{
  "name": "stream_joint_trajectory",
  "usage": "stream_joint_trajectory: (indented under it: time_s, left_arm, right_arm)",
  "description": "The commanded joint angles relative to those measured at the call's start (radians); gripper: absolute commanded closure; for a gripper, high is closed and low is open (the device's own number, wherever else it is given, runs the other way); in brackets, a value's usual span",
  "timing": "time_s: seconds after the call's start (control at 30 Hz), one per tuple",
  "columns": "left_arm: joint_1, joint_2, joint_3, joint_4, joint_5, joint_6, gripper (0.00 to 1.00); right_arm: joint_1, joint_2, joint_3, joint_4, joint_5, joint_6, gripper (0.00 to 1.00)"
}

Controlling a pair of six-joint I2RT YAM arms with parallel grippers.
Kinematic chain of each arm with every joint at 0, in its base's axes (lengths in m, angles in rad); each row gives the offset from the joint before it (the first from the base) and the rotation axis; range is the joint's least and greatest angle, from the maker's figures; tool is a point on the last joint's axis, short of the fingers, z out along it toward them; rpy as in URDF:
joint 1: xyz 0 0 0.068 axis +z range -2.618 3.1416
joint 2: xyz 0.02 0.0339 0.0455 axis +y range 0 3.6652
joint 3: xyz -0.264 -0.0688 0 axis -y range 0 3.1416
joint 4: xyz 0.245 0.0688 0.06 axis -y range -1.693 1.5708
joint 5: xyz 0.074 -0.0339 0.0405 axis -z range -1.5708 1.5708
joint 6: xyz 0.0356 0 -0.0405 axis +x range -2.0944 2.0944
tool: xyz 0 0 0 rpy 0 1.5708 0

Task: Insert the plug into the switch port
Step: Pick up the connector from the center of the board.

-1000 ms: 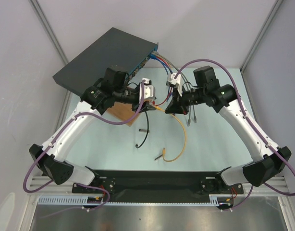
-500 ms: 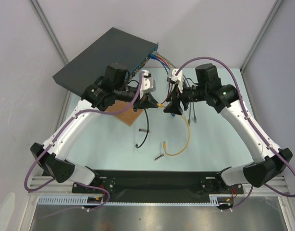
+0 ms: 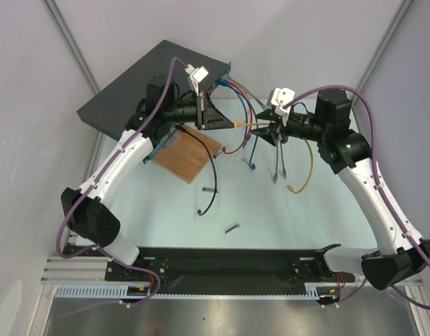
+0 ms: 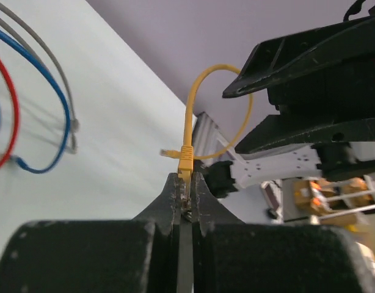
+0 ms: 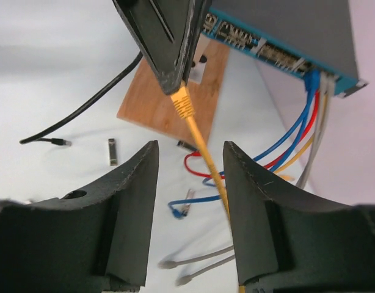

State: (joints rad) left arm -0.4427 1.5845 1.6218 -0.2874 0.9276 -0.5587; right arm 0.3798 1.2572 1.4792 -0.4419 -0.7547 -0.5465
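The switch lies at the back left, its blue port face turned toward the right; the same port face shows in the right wrist view. My left gripper is shut on the yellow plug, which sticks out past its fingertips. From there the yellow cable runs right between the fingers of my open right gripper and hangs down to a loose end. In its own view the right gripper straddles the cable without pinching it.
A brown wooden board lies below the switch. Blue, red and grey cables are plugged into the switch's right end and loop onto the table. A black cable and small metal pieces lie in front.
The left gripper shut on the plug and the right gripper opened off it. The left arm then lifted back toward the switch, and the right arm lifted and moved back too.
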Motion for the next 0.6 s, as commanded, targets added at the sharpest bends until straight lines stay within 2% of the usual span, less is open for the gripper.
stream_joint_trajectory:
  time_s: [0.0, 0.3, 0.57]
  left_arm:
    - [-0.002, -0.024, -0.031, 0.218, 0.132, -0.268, 1.00]
    - [-0.002, -0.006, -0.031, 0.260, 0.206, -0.296, 1.00]
    - [-0.001, -0.004, -0.039, 0.274, 0.228, -0.313, 1.00]
  right_arm:
    - [-0.005, -0.036, -0.008, 0.100, -0.077, -0.108, 0.50]
    - [0.005, -0.002, 0.009, 0.048, -0.115, -0.279, 0.56]
    - [0.031, 0.016, 0.021, 0.003, -0.106, -0.351, 0.70]
